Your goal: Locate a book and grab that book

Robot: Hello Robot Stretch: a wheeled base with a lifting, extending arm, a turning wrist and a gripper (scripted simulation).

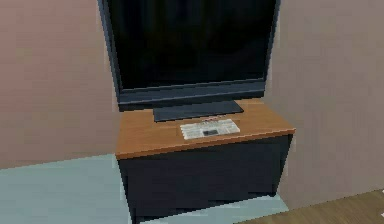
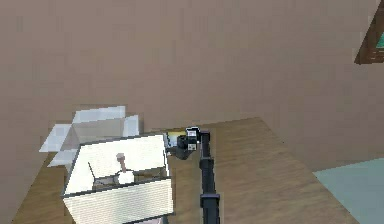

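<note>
Pinkish-beige walls (image 1: 50, 70) back a low dark cabinet (image 1: 200, 175) with a wooden top in the forward view. A wide black television (image 1: 190, 45) stands on it and takes up most of its width. In front of the television's foot lies a flat whitish slab (image 1: 210, 129) with grey marks too small to read. Its shape does not settle whether it is a book, and no other candidate for one can be made out. A pale blue-grey floor (image 1: 60, 190) runs under the cabinet from the forward view's left.

In the arm side view a wooden tabletop (image 2: 260, 160) meets a plain beige wall. A white cardboard box (image 2: 95, 128) sits with its flaps spread, and its contents cannot be made out. Nearer stands a square white lampshade (image 2: 115, 195) that is open on top, with a small pale bulb (image 2: 123, 176) on a stem inside.

The dark arm (image 2: 208, 185) rises from the bottom edge. The gripper (image 2: 176, 147) sits right at the shade's upper corner — with the shade there, I cannot tell whether it holds anything. A dark brown frame edge (image 2: 372, 40) hangs high on the arm side view's right.
</note>
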